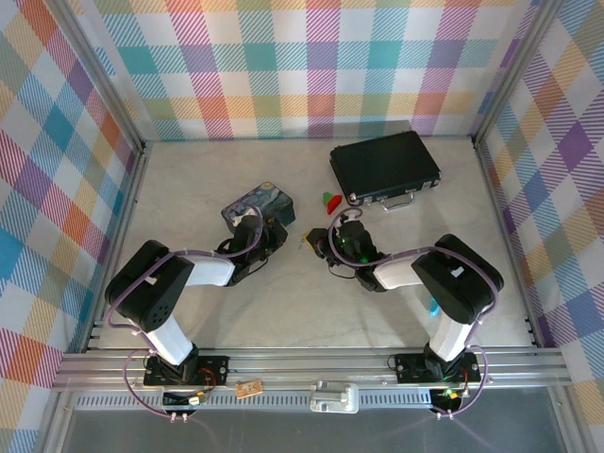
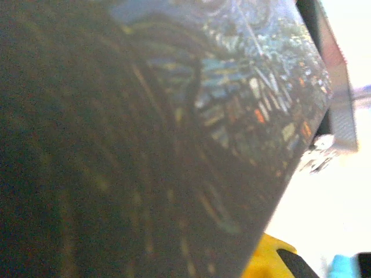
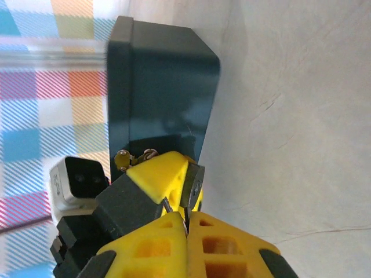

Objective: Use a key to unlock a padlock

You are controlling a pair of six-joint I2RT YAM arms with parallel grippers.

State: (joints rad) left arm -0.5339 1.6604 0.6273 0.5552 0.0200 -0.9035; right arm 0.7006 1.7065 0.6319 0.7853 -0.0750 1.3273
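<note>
Padlock (image 1: pixel 307 242) – task item, near centre of table, betw. the two gripper tips. Detail at no. 6.

1. Table (image 1: pixel 283 311) – pale grey, marbled top; checked walls on three sides.
2. Black case (image 1: pixel 384 167) – flat, closed, far R of table; silvery edge trim, handle on near side. Any lettering too small to read.
3. Left gripper (image 1: pixel 286 234) – reaches in from L, just in front of tin. Jaws nearly together, pinching padlock as seen from R wrist cam.
4. Right gripper (image 1: pixel 321 243) (image 3: pixel 185 223) – reaches in from R, tip-to-tip w/ left gripper. Yellow fingers pressed together on key.
5. Blue tin (image 1: pixel 262 201) (image 2: pixel 203 116) (image 3: pixel 159 87) – left of centre, beyond left gripper. Lid has dark blue swirly night-sky painting w/ yellow and orange flecks; blurred in L wrist cam, no text legible. A brass clasp shows in R wrist view.
6. Padlock (image 3: pixel 192 184) – tiny dark body, held off table against left gripper's yellow finger, just above right gripper's tips. Shackle not made out.
7. Red-and-green piece (image 1: pixel 330 200) – small, on table betw. tin and case, just beside case's near-L corner.
8. Key (image 3: pixel 185 213) – thin grey metal sliver at right gripper's finger seam, pointing up at padlock. Whether it is in the keyhole: cannot tell.
</note>
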